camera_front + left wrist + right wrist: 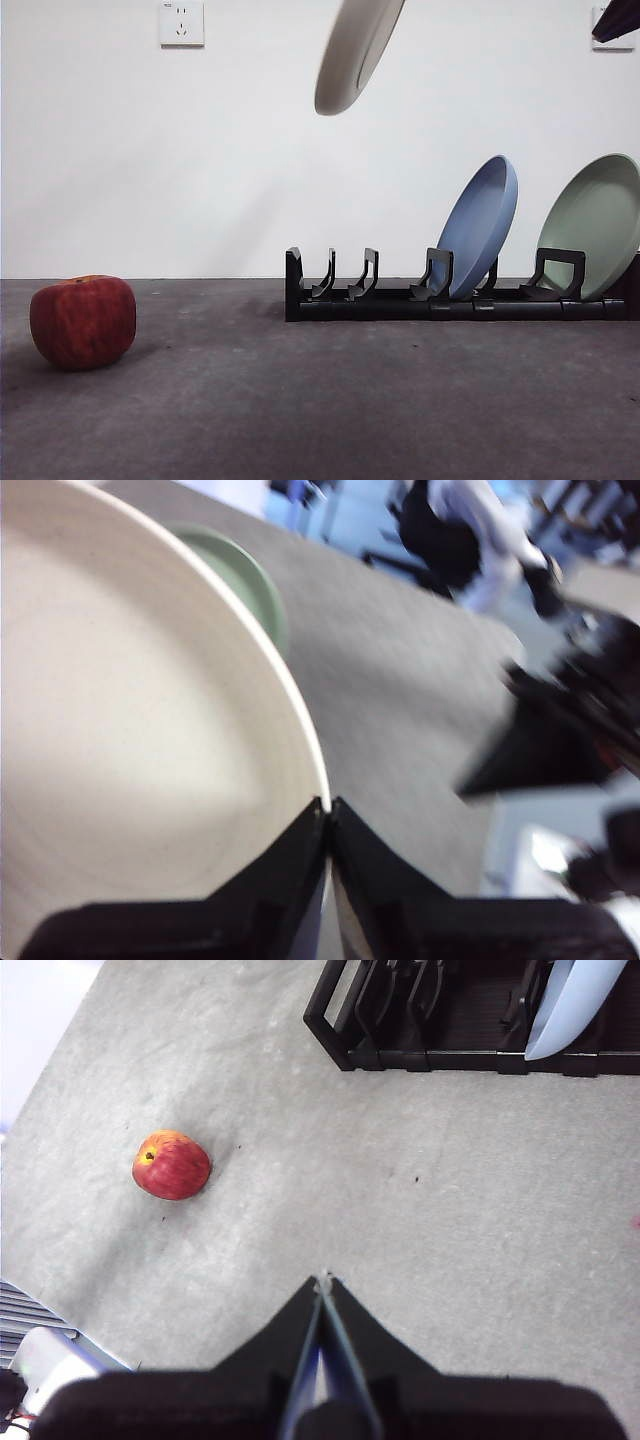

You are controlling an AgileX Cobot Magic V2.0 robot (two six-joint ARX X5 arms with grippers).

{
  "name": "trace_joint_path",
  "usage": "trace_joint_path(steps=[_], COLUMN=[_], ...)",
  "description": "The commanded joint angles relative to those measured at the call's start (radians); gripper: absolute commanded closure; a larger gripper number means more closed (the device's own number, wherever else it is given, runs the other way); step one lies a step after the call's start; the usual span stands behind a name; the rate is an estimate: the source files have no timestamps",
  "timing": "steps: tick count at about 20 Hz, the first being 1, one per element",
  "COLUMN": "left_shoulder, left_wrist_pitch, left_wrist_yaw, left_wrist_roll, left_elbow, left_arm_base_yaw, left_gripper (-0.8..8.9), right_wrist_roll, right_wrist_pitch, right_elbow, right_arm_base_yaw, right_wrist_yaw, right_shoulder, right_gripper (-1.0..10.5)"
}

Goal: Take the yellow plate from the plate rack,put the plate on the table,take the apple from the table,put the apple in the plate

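Observation:
The yellow plate (355,50) hangs tilted high in the air above the left end of the plate rack (450,295), its top cut off by the front view's edge. My left gripper (328,815) is shut on the plate's rim, and the plate (130,730) fills the left half of that wrist view. The apple (83,320) lies on the table (320,400) at the left. It also shows in the right wrist view (171,1164). My right gripper (322,1285) is shut and empty, high above the table at the right.
A blue plate (480,225) and a pale green plate (597,225) lean in the rack's right slots. The rack's left prongs (345,275) hold nothing. A wall socket (181,23) is on the back wall. A black arm tip (615,20) shows at the top right corner.

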Motion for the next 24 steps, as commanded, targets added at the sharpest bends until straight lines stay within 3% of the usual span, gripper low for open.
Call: trace_joint_path(steps=[1, 4, 7, 11, 17, 21, 24], left_shoulder=[-0.019, -0.066, -0.104, -0.175, -0.328, -0.348, -0.332], left_wrist_pitch=[-0.101, -0.161, -0.232, -0.241, -0.125, -0.055, 0.017], left_wrist_yaw=[-0.014, -0.095, -0.097, -0.178, -0.303, -0.507, -0.569], left_wrist_roll=[0.070, 0.085, 0.114, 0.114, 0.077, 0.064, 0.058], left_elbow=[0.000, -0.001, -0.002, -0.079, -0.463, -0.684, -0.808], left_arm_base_yaw=[-0.029, -0.081, -0.129, -0.204, -0.303, -0.384, -0.425], left_gripper=[8.22, 8.22, 8.22, 8.22, 8.22, 8.22, 8.22], right_wrist_roll=[-0.010, -0.008, -0.010, -0.014, -0.032, -0.033, -0.033], right_wrist_pitch=[0.001, 0.000, 0.003, 0.010, 0.013, 0.013, 0.014], right_elbow=[0.003, 0.003, 0.003, 0.003, 0.003, 0.003, 0.003], right_arm_base_yaw=[0.007, 0.007, 0.007, 0.007, 0.007, 0.007, 0.007], right_wrist_yaw=[-0.002, -0.003, -0.002, -0.003, -0.003, -0.003, -0.003], right_shoulder=[0.001, 0.001, 0.001, 0.001, 0.002, 0.002, 0.002], right_gripper=[9.5, 9.5, 9.5, 9.5, 9.5, 9.5, 9.5])
